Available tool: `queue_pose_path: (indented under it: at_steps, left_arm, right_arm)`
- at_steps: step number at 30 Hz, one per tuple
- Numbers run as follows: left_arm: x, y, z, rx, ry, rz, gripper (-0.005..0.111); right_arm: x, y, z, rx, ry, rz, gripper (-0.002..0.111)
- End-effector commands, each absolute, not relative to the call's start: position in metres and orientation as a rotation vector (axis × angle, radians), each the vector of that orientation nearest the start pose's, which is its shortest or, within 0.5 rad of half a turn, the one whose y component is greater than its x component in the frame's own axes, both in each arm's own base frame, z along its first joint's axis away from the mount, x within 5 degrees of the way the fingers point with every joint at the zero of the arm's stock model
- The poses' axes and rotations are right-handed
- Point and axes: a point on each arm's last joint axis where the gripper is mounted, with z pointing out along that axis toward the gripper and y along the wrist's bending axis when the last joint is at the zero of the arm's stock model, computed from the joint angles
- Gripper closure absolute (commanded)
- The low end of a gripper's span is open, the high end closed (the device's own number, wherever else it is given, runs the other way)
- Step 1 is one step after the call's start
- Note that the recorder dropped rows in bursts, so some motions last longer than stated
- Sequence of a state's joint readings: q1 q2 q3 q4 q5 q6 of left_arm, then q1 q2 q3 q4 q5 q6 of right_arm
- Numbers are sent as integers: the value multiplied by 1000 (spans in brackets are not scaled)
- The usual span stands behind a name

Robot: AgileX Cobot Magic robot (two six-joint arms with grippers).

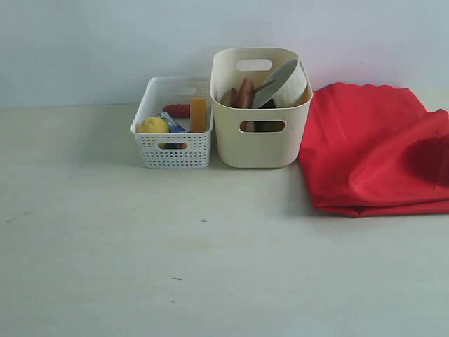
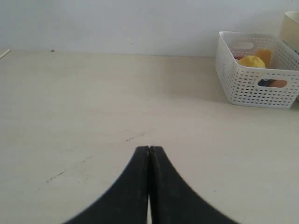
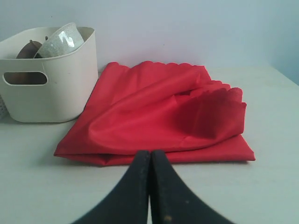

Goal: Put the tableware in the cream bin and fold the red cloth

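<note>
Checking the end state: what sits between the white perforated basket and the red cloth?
The cream bin, with the bowl inside, stands between the white basket and the red cloth, close beside both. The exterior view shows this.

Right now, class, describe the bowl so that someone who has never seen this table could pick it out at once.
Find the big red cloth at the right of the exterior view; just left of it stands a tall cream bin. The bowl leans tilted in that bin's right end, poking above the rim. It alone is pale greenish-white, unlike the brown pieces beside it.
</note>
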State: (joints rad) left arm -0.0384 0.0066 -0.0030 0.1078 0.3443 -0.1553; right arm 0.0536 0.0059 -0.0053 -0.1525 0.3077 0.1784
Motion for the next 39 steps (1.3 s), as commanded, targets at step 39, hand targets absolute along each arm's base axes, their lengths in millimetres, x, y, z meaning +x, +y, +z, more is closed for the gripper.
queue_pose_path:
  at_steps: [39]
  left_arm:
    - [53, 2, 181, -47, 1837, -29, 107]
  right_arm:
    - [55, -1, 187, 12, 1769, 26, 108]
